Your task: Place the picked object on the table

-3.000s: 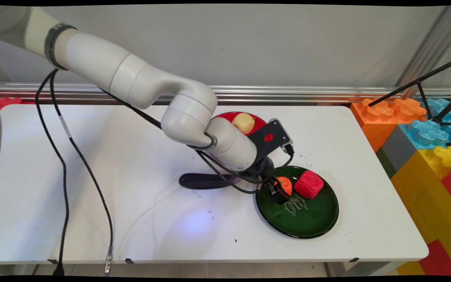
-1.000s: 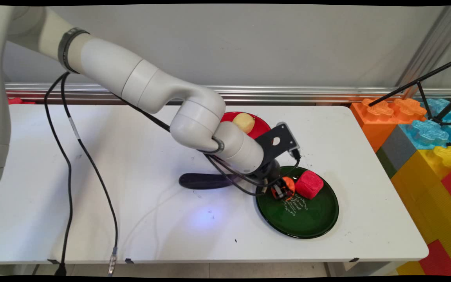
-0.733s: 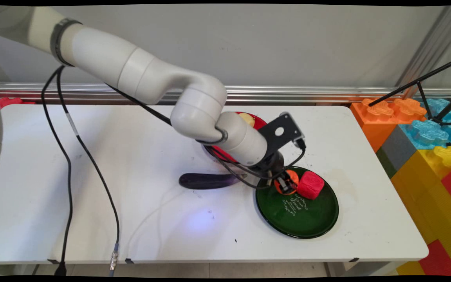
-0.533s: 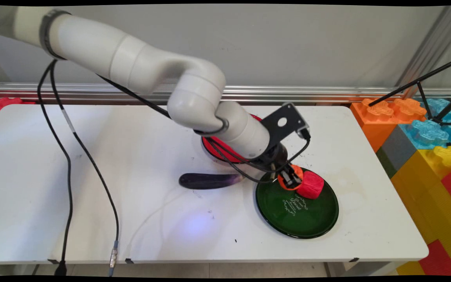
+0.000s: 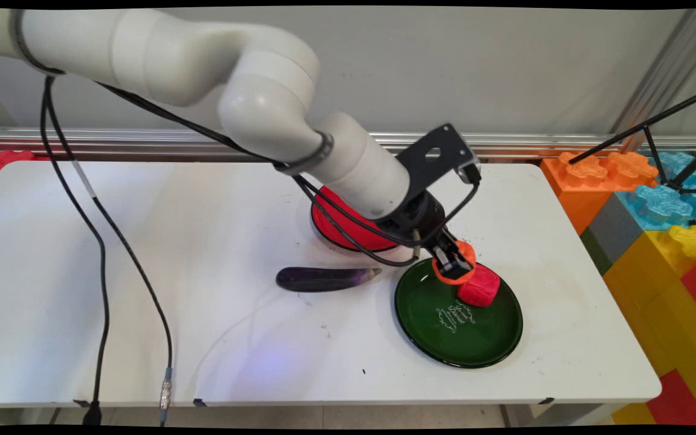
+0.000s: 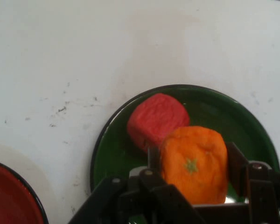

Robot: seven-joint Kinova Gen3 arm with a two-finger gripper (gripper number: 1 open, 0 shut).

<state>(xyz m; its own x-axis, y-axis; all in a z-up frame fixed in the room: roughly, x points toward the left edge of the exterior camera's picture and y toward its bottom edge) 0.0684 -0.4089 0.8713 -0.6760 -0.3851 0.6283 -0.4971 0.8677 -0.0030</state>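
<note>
Main view: the white arm is reaching in from the upper left, with black cables hanging from it down to the worktop [image 5: 142,254].
End effector: the end effector [image 5: 454,264] is clamping the orange fruit [image 5: 464,250] between its two fingers, above the far left rim of the green plate [image 5: 475,344].
Hand view: the orange fruit [image 6: 193,164] is sitting between the fingers [image 6: 152,161], its small green star-shaped mark facing the camera, and the end effector [image 6: 192,165] is rising from the bottom edge.
Green plate: the green plate [image 6: 107,154] is lying on the worktop [image 6: 60,70] and carrying the red block [image 6: 156,119], which is resting on its far side.
Red block: in the main view the red block [image 5: 479,288] is showing just below and beside the held fruit.
Red plate: the red plate [image 5: 336,226] is lying behind the arm's wrist, partly hidden; its edge [image 6: 11,198] is showing at the hand view's lower left.
Eggplant: the dark purple eggplant [image 5: 324,278] is lying on its side on the worktop, just left of the green plate and apart from it.
</note>
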